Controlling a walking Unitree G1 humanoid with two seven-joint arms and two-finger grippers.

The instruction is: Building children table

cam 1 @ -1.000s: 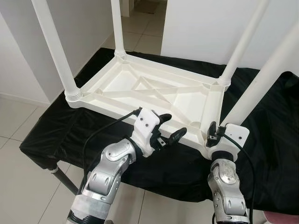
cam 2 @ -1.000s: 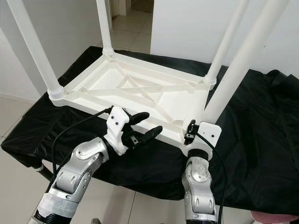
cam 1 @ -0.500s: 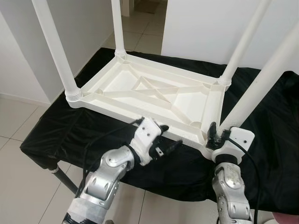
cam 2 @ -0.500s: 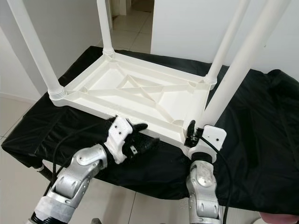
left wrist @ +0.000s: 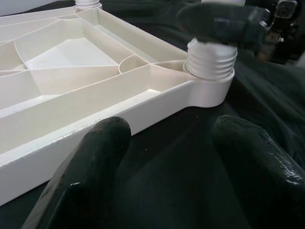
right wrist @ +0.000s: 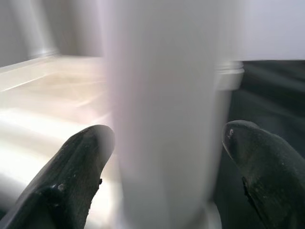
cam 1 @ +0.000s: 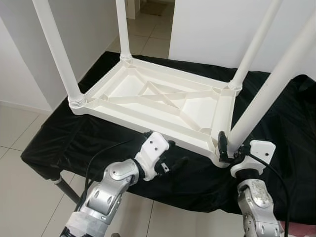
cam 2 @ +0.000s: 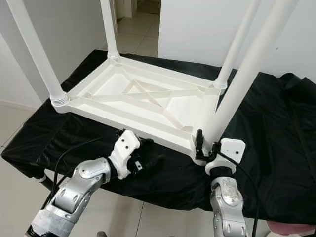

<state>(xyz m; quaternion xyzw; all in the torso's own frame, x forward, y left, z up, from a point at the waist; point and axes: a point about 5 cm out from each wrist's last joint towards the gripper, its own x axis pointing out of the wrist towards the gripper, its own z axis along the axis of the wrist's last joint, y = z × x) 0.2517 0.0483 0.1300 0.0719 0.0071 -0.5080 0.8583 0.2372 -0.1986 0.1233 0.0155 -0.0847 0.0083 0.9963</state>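
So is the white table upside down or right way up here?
Upside down. The white table lies with its ribbed underside facing up on the black cloth, and all four legs point upward.

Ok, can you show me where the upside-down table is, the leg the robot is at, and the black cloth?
Table [cam 1: 129,89], left eye view, on a flat panel of its underside.
Leg [cam 1: 269,96], left eye view, midway up the pole.
Cloth [cam 1: 64,136], left eye view, left part of it.

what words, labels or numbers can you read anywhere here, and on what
None can be read.
The upturned white table, its four legs, the black cloth and both grippers, left and right, carry no legible print or sign.
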